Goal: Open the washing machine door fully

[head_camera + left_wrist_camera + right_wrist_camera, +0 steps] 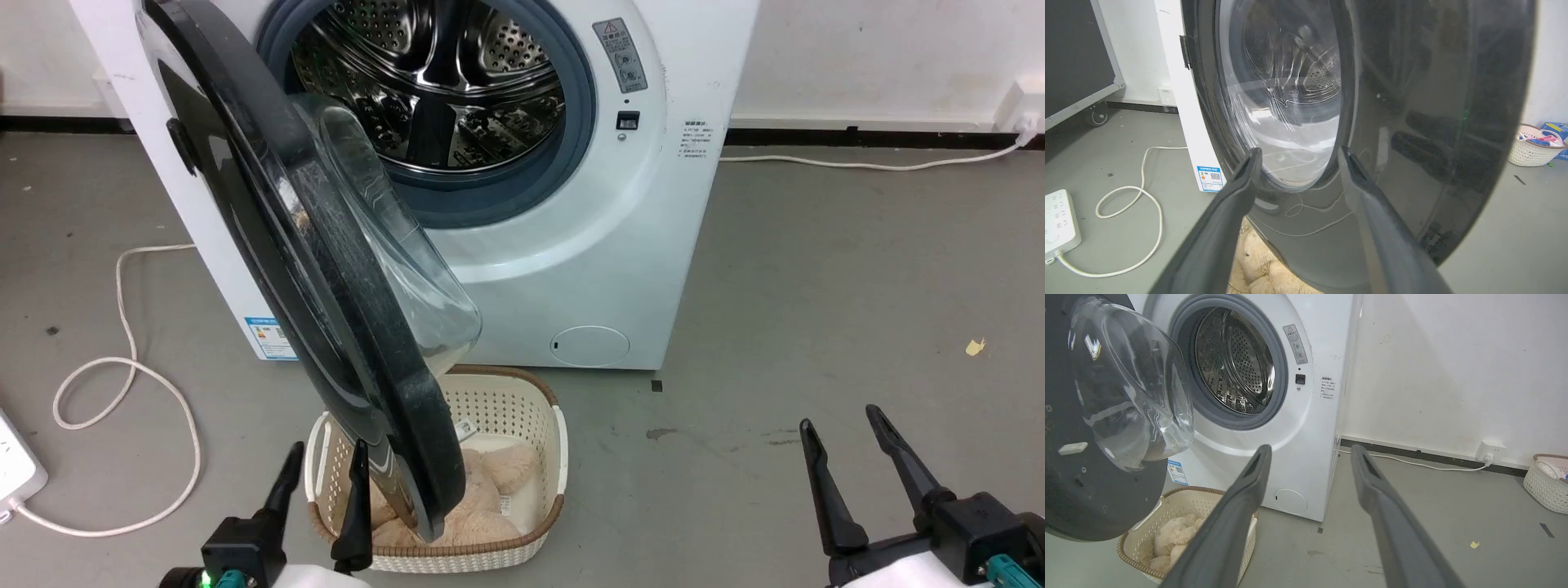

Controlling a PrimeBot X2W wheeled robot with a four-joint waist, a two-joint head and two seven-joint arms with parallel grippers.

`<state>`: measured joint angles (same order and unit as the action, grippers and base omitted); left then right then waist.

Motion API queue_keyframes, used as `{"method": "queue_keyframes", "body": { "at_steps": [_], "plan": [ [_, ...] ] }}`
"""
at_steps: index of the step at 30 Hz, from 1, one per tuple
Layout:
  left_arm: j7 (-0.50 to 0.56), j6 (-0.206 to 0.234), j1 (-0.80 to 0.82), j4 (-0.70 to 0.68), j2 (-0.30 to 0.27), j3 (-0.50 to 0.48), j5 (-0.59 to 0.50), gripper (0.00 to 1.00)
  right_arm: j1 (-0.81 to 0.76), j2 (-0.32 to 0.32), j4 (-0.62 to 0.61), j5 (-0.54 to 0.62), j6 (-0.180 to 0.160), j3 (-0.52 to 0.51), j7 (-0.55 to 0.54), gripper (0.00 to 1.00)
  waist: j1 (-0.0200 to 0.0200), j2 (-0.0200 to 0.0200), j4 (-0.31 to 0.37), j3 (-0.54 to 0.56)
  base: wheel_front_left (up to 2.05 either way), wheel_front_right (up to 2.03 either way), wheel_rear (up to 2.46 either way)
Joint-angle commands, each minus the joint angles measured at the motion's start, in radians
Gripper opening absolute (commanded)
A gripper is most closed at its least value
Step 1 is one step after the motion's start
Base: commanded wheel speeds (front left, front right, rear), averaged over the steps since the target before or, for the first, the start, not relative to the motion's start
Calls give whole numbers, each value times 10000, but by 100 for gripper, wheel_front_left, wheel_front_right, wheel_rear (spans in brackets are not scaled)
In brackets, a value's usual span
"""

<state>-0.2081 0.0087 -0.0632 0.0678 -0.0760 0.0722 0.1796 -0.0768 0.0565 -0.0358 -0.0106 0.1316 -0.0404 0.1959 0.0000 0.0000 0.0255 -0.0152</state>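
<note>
The washing machine door (326, 269) is a large glossy black disc with a clear glass bowl (392, 245). It stands swung out from the white washing machine (571, 245), hinged at the left, its edge toward me. My left gripper (322, 465) is open just in front of the door's outer face (1433, 122), near its lower edge, holding nothing. My right gripper (841, 433) is open over bare floor at the lower right. The door's inner side (1086, 457) appears in the right wrist view, with the steel drum (1233, 363) exposed.
A cream basket (539, 425) with fluffy beige cloth sits on the floor under the door. A white cable (122, 327) and power strip (1057, 220) lie at the left. Another cable (857, 163) runs along the wall. A white basket (1547, 482) stands far right.
</note>
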Motion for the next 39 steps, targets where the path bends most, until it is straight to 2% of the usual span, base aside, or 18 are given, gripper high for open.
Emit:
{"method": "queue_keyframes", "body": {
  "at_steps": [1,8,9,10,13,15,20,24,28,29,34,39],
  "plan": [
    [45,-73,49,29,-29,21,80,0,-63,-59,37,-80,-9,22,56,100,0,0,8,-21,0,0,0],
    [-439,290,418,-1097,22,-594,360,0,5,-61,42,-155,-9,99,68,100,0,0,37,-39,0,0,0],
    [-503,494,1137,-2873,97,-1019,807,0,-14,-61,60,86,-9,107,-60,100,0,0,15,98,0,0,0],
    [-492,524,1324,-3283,98,-1042,828,0,-19,-61,63,88,-9,102,-77,100,0,0,12,131,0,0,0],
    [-46,529,1908,-4441,88,-918,1102,0,-34,-61,57,67,-9,107,-115,100,0,0,4,204,0,0,0],
    [368,538,2303,-5144,-74,-745,878,0,-41,-62,49,32,-9,121,-138,100,0,0,0,222,0,0,0],
    [1442,551,2886,-6297,-62,67,621,0,-45,-62,63,-1,-9,124,-165,100,0,0,13,229,0,0,0],
    [2675,479,2573,-6146,-4,1172,593,0,-29,-62,109,-60,-9,116,-150,100,0,0,28,185,0,0,0],
    [3374,379,2185,-5628,-1,1927,548,0,-15,-62,181,-101,-9,143,-131,100,0,0,35,149,0,0,0],
    [3661,308,1922,-5247,31,2402,640,0,-6,-62,226,-117,-9,141,-119,100,0,0,34,120,0,0,0],
    [3803,238,1400,-4099,92,3175,790,0,72,-62,319,-144,-9,111,-86,100,0,0,56,35,0,0,0],
    [3645,333,1184,-3082,107,3310,786,0,131,-62,405,-169,-9,132,-56,100,0,0,97,-32,0,0,0]
  ]
}}
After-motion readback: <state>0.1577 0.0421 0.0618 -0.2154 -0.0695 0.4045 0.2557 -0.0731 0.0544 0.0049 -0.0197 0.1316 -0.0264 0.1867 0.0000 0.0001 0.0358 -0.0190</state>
